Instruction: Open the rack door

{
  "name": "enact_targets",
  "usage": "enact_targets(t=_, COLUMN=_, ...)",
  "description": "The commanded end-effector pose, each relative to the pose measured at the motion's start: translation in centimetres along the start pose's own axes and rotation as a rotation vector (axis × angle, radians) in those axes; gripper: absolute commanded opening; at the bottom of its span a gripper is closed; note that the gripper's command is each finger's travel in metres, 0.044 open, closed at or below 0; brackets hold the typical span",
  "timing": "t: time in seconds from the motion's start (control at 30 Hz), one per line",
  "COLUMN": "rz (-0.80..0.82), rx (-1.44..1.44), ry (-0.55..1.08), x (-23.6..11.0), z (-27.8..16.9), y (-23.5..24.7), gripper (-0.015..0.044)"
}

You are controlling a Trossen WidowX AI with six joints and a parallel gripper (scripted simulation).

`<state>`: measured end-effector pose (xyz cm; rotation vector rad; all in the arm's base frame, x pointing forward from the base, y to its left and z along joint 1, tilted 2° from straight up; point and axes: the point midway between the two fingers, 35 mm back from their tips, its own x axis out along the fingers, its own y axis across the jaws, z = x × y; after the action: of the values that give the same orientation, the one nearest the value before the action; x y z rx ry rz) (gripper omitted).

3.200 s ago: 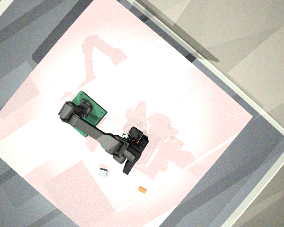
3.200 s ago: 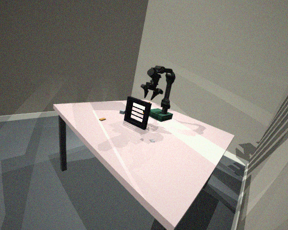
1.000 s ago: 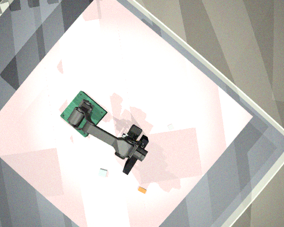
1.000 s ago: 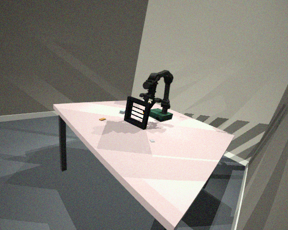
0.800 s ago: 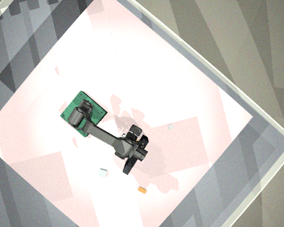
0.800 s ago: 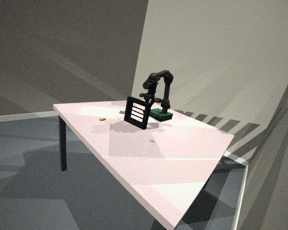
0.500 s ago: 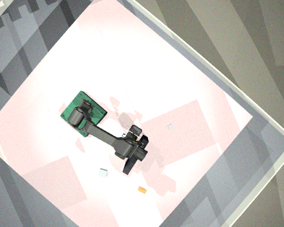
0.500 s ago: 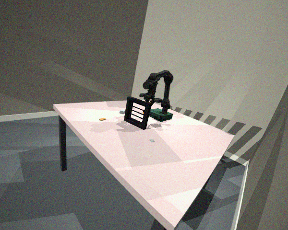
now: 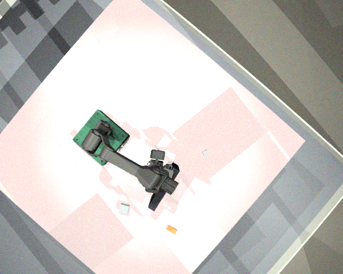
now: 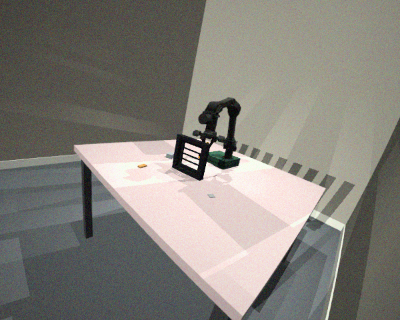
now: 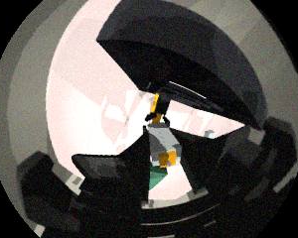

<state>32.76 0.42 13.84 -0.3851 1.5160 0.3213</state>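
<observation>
The black rack frame (image 9: 155, 202) (image 10: 178, 153) (image 11: 189, 50) stands upright on the table. Its barred door looks closed, in line with the frame, in the exterior view. The grey upright handle (image 11: 162, 140), with an orange patch at its near end, is between my fingertips in the wrist view. My gripper (image 10: 208, 141) (image 11: 159, 133) is shut on the handle, on the arm-base side of the frame. The frame's top bar lies slanted across the wrist view, so the hand is turned at an angle to it. The handle's exact turn cannot be told; the arm hides it from above.
A pale blue block (image 9: 124, 208) (image 10: 169, 156) and an orange block (image 9: 171, 229) (image 10: 142, 165) lie on the table near the rack. A small grey tile (image 9: 205, 153) (image 10: 211, 195) lies on the other side. The arm stands on a green base (image 9: 87, 131) (image 11: 157, 178).
</observation>
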Motion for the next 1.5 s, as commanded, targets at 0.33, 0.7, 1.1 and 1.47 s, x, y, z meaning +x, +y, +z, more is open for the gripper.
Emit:
enact_targets(t=0.33, rz=0.001, rx=-0.701, ry=0.004, x=0.12, z=-0.09, y=-0.01, gripper=0.002)
enact_targets(t=0.7, rz=0.002, rx=-1.244, ry=0.004, x=0.12, z=-0.09, y=-0.01, gripper=0.002)
enact_targets(t=1.1, rz=0.003, rx=-1.514, ry=0.004, x=0.12, z=-0.09, y=0.0, gripper=0.002)
enact_targets(t=1.47, rz=0.003, rx=-1.514, ry=0.004, x=0.12, z=-0.09, y=0.0, gripper=0.0204)
